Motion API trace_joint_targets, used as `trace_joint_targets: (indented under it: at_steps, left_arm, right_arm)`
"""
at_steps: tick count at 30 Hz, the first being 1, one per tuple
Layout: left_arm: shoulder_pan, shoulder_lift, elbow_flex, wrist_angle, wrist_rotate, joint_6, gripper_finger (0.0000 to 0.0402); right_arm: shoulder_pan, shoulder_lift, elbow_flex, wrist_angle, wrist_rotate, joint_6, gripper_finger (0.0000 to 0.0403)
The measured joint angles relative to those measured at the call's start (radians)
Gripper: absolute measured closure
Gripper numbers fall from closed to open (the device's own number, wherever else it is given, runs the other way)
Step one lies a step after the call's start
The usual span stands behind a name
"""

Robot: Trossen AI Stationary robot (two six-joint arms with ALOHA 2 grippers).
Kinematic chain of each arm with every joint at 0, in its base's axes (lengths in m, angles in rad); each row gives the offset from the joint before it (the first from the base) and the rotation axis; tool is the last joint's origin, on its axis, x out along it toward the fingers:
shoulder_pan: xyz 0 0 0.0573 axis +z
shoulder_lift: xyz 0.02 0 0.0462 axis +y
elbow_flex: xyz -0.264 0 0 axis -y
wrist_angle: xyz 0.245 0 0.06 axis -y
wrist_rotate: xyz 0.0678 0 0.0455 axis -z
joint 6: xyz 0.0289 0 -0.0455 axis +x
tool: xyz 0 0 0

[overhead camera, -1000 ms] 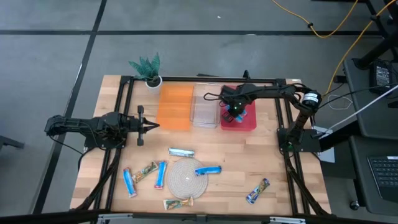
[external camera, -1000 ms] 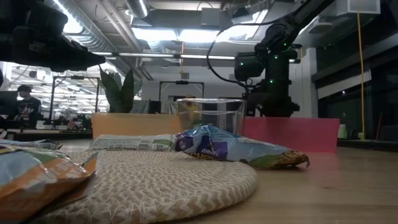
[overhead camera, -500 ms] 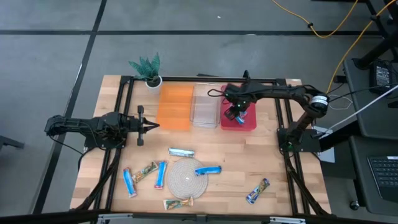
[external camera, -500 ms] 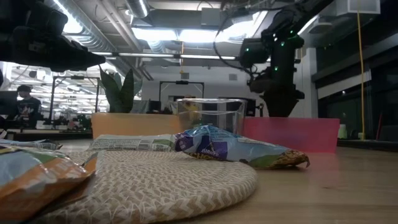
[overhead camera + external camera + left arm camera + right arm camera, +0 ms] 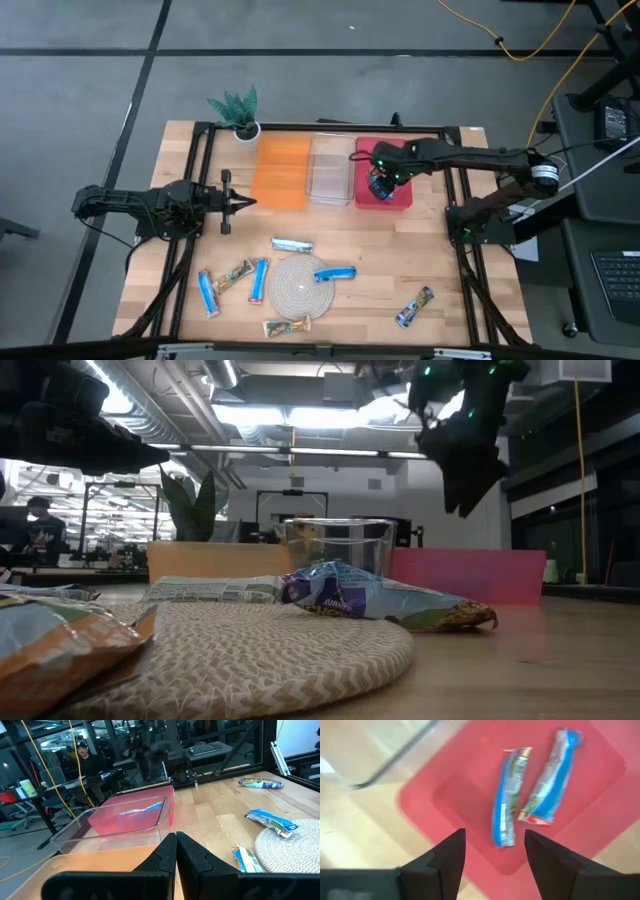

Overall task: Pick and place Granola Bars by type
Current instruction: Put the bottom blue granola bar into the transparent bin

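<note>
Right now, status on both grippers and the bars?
Right gripper open above red bin, two blue bars inside. Left gripper shut, idle at table's left. Seven bars still by mat. Nothing blocking.

Seven granola bars [image 5: 291, 244] on the table, two bars [image 5: 509, 796] in red bin [image 5: 600, 780], three bins

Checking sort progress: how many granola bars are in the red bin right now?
2. In the right wrist view, two blue bars lie side by side on the red bin's floor: one nearer the clear bin, one beside it. The arm hides them from above.
</note>
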Motion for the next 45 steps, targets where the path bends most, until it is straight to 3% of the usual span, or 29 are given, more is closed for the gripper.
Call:
trace_joint_targets:
  at_steps: [16, 33, 45]
  left_arm:
    - [0.0, 0.0, 0.0, 0.0, 0.0, 0.0, 0.0398]
    - [0.0, 0.0, 0.0, 0.0, 0.0, 0.0, 0.0398]
    - [0.0, 0.0, 0.0, 0.0, 0.0, 0.0, 0.0398]
  right_arm:
    - [0.323, -0.093, 0.0, -0.106, 0.035, 0.299, 0.0197]
    - [0.742, -0.089, 0.0, -0.109, 0.075, 0.797, 0.0197]
    - [0.958, -0.072, 0.0, -0.101, 0.131, 1.102, 0.0197]
